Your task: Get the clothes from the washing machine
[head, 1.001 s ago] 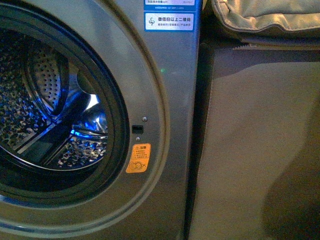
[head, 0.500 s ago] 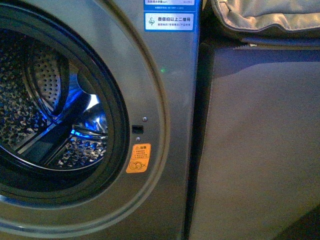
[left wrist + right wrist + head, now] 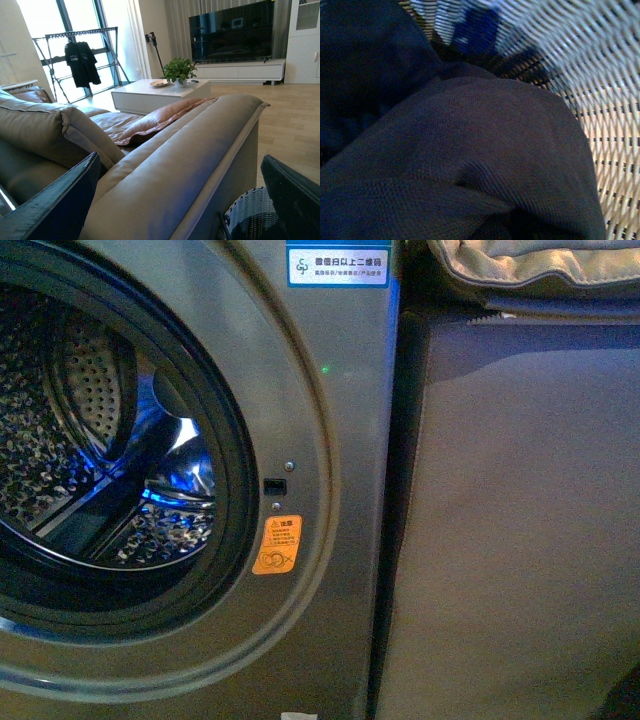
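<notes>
- The clothes (image 3: pixel 470 150) sit right up against the right wrist camera. They are a bunched dark navy heap with no clear long axis, and the weave of a wicker basket (image 3: pixel 610 130) curves round behind them.
- So the garment lies in or over the basket, not in the washing machine (image 3: pixel 340 390).
- What shows of the drum (image 3: pixel 90 440) looks bare of fabric.
- The right arm is plainly the nearer. Cloth hides its gripper, so I cannot tell whether it grips or is spread.
- The left gripper (image 3: pixel 180 157) hangs empty with its fingers wide apart by the sofa (image 3: pixel 190 125) back, the basket's rim nearby.
- I judge the drop into the basket falls to the right arm.
</notes>
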Robot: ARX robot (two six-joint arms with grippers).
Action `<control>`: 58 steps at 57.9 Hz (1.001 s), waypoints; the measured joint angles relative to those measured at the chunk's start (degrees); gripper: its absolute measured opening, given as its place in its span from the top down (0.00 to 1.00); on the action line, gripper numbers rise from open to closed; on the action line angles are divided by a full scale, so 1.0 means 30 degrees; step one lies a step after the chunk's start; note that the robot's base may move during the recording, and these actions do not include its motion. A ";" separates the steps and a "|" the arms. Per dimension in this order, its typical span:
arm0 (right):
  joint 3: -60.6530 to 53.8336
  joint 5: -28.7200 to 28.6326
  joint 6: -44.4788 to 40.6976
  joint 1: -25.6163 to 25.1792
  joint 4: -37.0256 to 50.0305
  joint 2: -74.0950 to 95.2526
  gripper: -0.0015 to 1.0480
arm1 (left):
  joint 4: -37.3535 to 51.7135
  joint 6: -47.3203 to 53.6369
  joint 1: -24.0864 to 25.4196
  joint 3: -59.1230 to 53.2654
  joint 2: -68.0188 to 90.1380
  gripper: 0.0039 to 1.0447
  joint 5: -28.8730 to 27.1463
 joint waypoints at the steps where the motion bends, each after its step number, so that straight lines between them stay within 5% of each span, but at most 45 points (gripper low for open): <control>1: 0.0000 0.0000 -0.0255 0.0000 -0.0102 0.0131 0.93 | 0.0000 0.0000 0.0000 0.0000 0.0000 0.06 0.0000; 12: -0.0022 -0.1333 -0.0729 0.0197 -0.1676 0.0182 0.52 | 0.0000 0.0000 0.0000 0.0029 -0.0015 0.06 0.0000; 24: 0.0423 -0.6076 0.2514 0.0393 -0.2718 -0.1756 0.06 | 0.0007 -0.0007 0.0000 0.0036 -0.0015 0.06 0.0000; 32: -0.0678 -0.8378 0.6266 0.0998 0.1282 -0.5166 0.07 | 0.0007 0.0000 0.0000 0.0036 -0.0015 0.06 0.0000; 40: -0.2579 -0.7919 1.2182 0.2390 0.7978 -0.8553 0.07 | 0.0007 0.0000 0.0000 0.0036 -0.0022 0.06 0.0000; 51: -0.4932 -0.3672 2.1791 0.5996 1.6815 -1.2218 0.07 | 0.0007 0.0000 0.0000 0.0036 -0.0022 0.06 0.0000; 58: -0.8575 0.1494 2.4239 1.1744 1.9336 -1.6597 0.07 | 0.0007 0.0000 0.0000 0.0036 -0.0022 0.06 0.0000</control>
